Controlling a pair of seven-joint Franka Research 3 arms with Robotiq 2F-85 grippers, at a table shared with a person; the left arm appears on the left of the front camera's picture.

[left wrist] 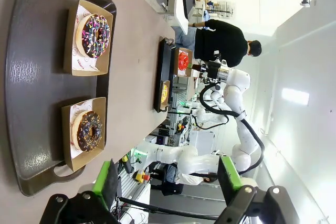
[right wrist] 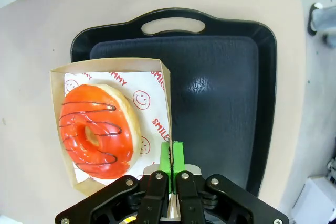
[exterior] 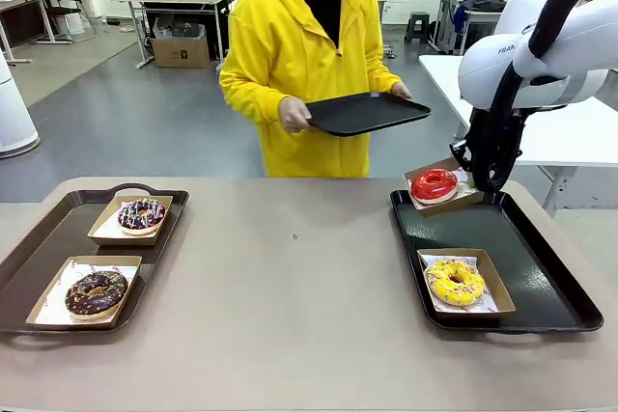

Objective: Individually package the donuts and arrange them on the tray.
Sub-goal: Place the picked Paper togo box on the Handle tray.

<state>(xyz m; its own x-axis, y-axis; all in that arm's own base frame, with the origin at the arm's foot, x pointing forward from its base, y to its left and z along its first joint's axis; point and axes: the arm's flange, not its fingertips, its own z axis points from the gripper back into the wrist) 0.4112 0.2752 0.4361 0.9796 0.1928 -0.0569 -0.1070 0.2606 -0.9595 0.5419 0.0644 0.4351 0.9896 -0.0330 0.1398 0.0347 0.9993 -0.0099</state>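
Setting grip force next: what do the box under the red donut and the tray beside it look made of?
Box: thin brown cardboard with printed paper liner; matte, folded walls. Tray: probably hard black plastic; slight sheen, moulded handle slot. The right gripper is shut on the box's edge.

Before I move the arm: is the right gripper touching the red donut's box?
Touching. In the right wrist view the right gripper is shut on the box edge.

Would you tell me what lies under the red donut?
The red donut sits on printed paper lining a cardboard tray, pinched by the right gripper. The paper directly beneath it is covered.
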